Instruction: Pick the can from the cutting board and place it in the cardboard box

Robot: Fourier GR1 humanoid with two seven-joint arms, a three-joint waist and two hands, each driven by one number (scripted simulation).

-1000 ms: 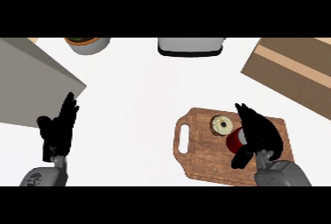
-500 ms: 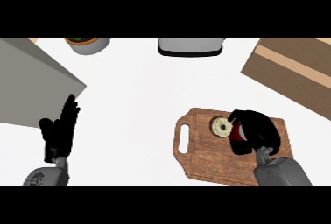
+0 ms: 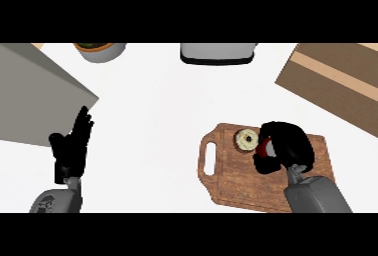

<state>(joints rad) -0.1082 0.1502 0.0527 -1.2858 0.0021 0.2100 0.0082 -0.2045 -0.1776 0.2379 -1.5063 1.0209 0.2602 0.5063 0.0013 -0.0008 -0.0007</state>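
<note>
While curled over the can (image 3: 260,145), right hand (image 3: 286,146) sits on the cutting board (image 3: 244,185), fingers wrapped round the can's body and hiding most of it. Only the pale round end (image 3: 246,139) showing, facing toward the board's handle side, plus a sliver of red (image 3: 263,148) between the fingers. Can lying on its side, on the board's upper half, near the far edge. Cannot tell whether lifted clear of the wood or touching it. Grey right forearm (image 3: 316,195) coming in over the board's near right corner.

Board itself: brown wood, tilted a little, handle slot (image 3: 209,159) cut through its left end.

Cardboard box (image 3: 336,75) up and to the right of the board, well apart from it, open, with a paler strip of cardboard (image 3: 341,70) running across it. Nothing of the can near it.

Far to the left of the board, left hand (image 3: 71,145) resting open, fingers straight and pointing away, holding nothing, white counter (image 3: 155,115) between it and the board. Just beyond that hand, further left of the board, a big grey slab (image 3: 33,95) reaching the view's edge.

Straight beyond the board at the far edge, a grey and black appliance (image 3: 218,53), only partly in view. Beyond and left of the board, a round pot (image 3: 100,50) with a brownish rim and something dark green inside.
</note>
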